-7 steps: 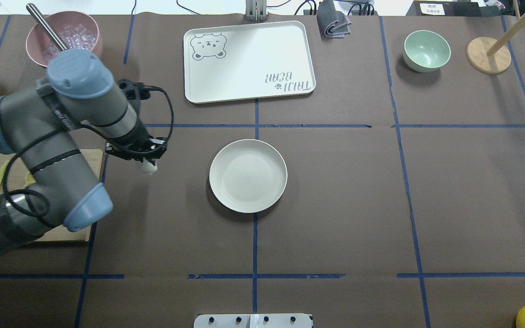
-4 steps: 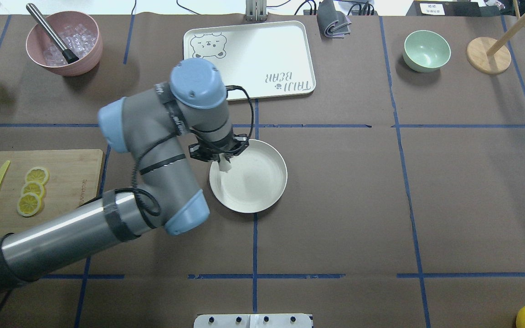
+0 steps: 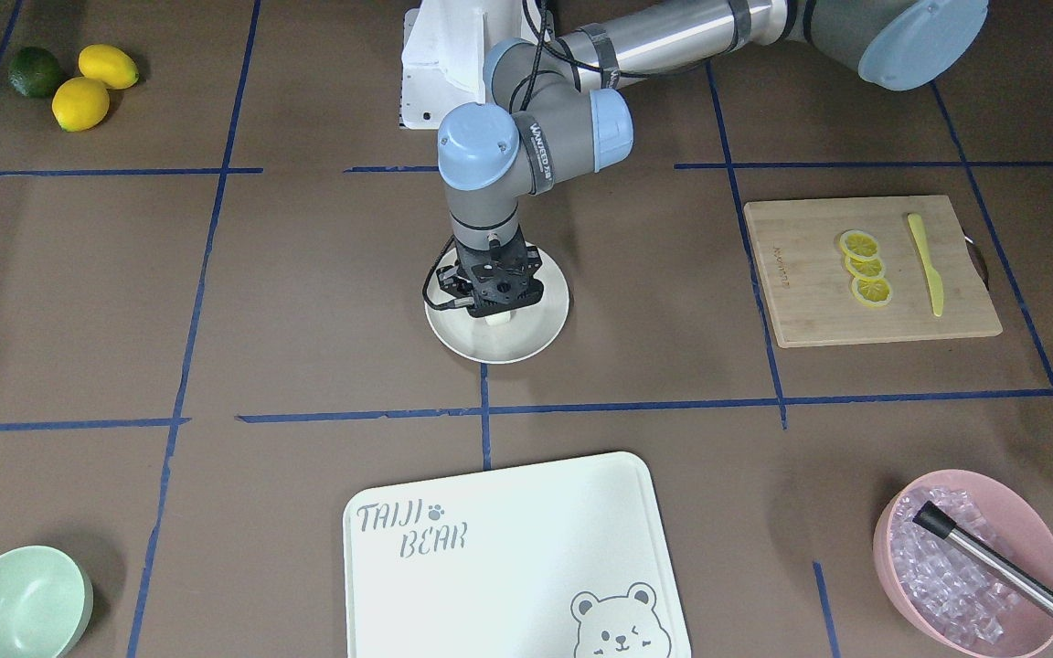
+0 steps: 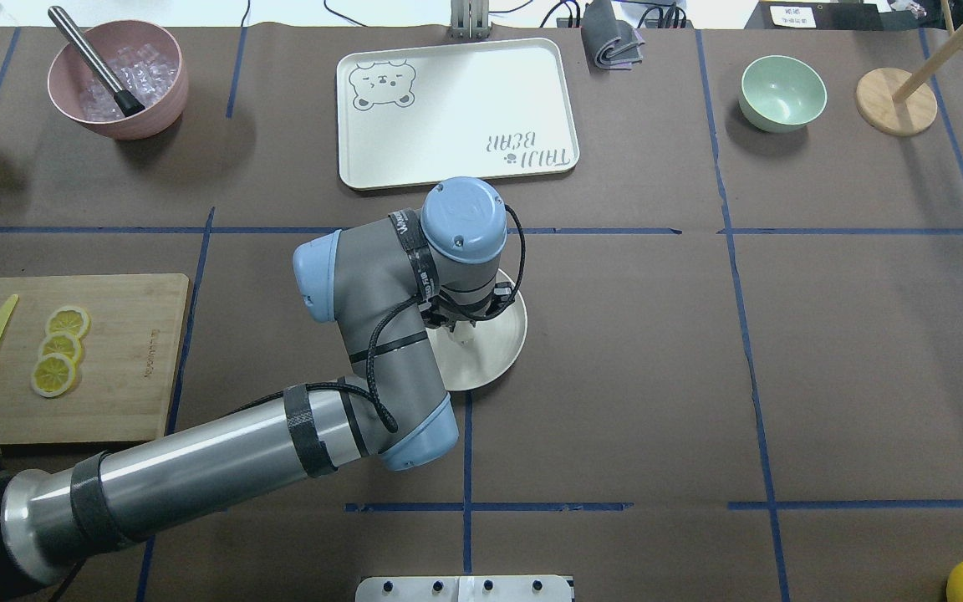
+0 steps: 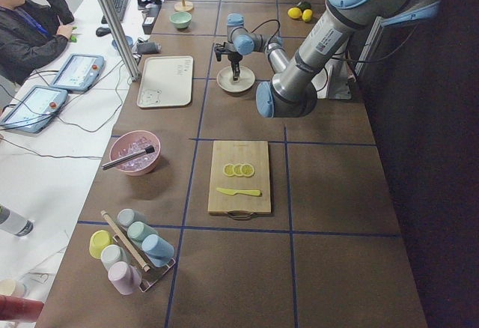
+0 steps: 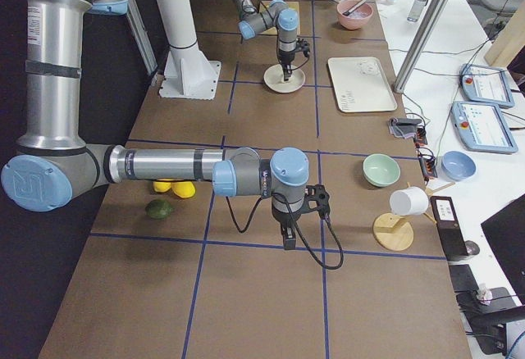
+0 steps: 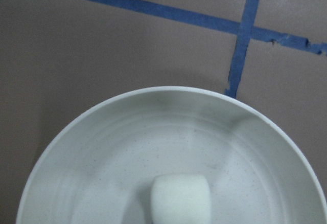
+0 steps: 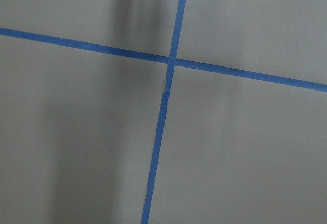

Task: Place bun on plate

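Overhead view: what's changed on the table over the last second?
The left gripper, carrying the bun, swung from beside the cutting board rightward across the table and now hangs over the middle of the plate. It is opening to let the bun go. The plate, bear tray, pink bowl and green bowl stayed where they were.
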### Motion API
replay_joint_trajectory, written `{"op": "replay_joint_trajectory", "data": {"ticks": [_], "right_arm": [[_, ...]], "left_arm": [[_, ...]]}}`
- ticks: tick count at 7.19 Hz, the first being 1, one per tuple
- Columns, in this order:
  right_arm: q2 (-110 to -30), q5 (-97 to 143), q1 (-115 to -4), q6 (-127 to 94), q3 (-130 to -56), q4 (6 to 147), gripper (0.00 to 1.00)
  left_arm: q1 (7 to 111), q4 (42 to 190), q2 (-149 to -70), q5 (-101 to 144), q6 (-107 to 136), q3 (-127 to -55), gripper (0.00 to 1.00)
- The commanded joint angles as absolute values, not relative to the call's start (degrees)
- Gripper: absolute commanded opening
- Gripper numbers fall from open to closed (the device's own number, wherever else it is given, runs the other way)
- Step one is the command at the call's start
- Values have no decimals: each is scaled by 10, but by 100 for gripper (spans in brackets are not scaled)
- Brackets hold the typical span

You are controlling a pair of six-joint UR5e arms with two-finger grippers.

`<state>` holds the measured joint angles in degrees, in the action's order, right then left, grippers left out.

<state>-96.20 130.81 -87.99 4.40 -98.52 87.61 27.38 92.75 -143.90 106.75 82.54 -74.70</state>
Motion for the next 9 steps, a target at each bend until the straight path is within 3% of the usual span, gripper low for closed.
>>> {"op": "replay_joint_trajectory", "data": {"ticks": [1,3,5,9], "right_arm": [[-960,1309,-880,44,-988,875,100],[-960,1309,-880,44,-988,876,100],[-960,1309,-880,45,-987,876,100],[-961,1307,-880,46,-985,875,100]], "left_arm": [[271,928,-1441,1067,820,-746,88],[275,926,-1439,1069,812,-752,99],[297,917,-1422,1078,801,-784,99],[430,915,-1149,1234,514,-1041,99]]}}
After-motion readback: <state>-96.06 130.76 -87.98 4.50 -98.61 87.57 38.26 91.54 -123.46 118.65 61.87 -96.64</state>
